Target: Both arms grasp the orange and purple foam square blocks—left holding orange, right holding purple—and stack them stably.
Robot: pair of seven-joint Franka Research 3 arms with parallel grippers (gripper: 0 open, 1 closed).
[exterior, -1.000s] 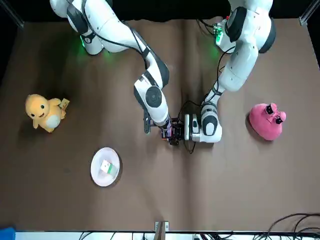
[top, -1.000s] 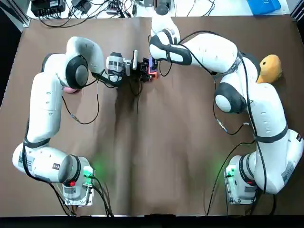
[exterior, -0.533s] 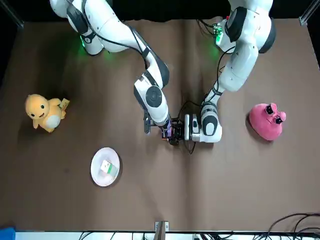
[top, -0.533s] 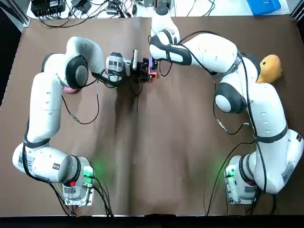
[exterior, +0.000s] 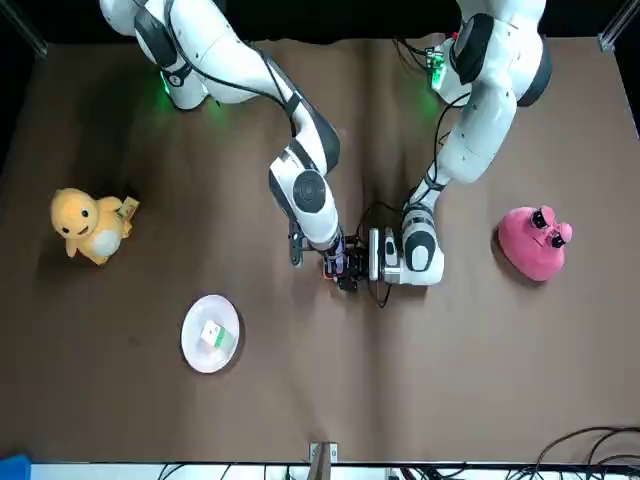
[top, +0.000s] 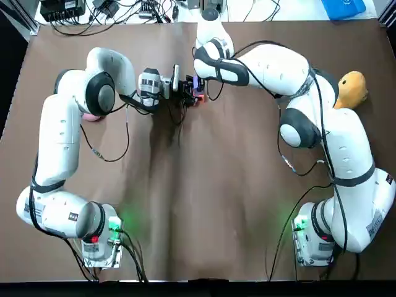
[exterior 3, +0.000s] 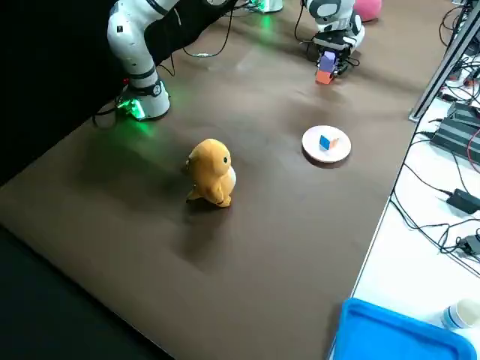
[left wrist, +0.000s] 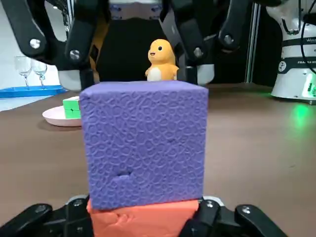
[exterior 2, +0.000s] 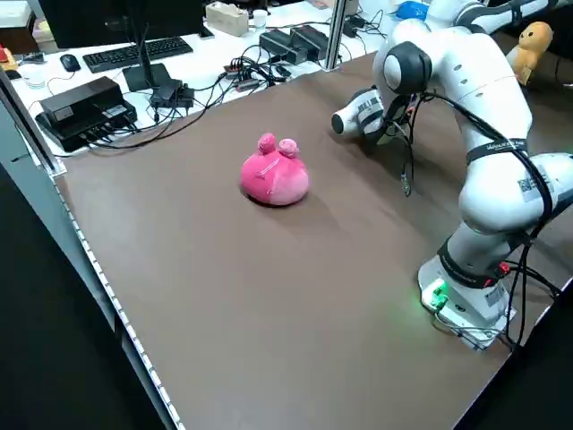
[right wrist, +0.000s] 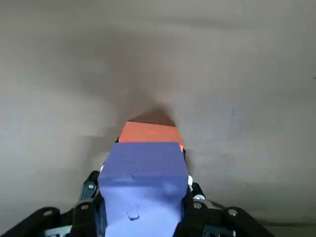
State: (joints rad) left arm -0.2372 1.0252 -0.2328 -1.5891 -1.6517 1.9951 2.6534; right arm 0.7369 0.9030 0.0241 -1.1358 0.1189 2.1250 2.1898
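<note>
purple block (left wrist: 145,143) sits right on top of the orange block (left wrist: 143,220), near the bench's (top: 204,185) middle. left gripper (top: 187,93) jaws clamp orange from the side, right gripper (top: 198,84) jaws pinch purple from above.

A brown table (top: 204,204) adjoins a white desk (exterior 2: 204,45) cluttered with cables (exterior 2: 192,112), a keyboard (exterior 2: 143,52) and black boxes (exterior 2: 85,103).

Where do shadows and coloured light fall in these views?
Top view: green glow on the table at both arm bases. Right wrist view: a dark shadow on the table beyond the orange block, which the left claw holds under the right claw's purple block.
</note>
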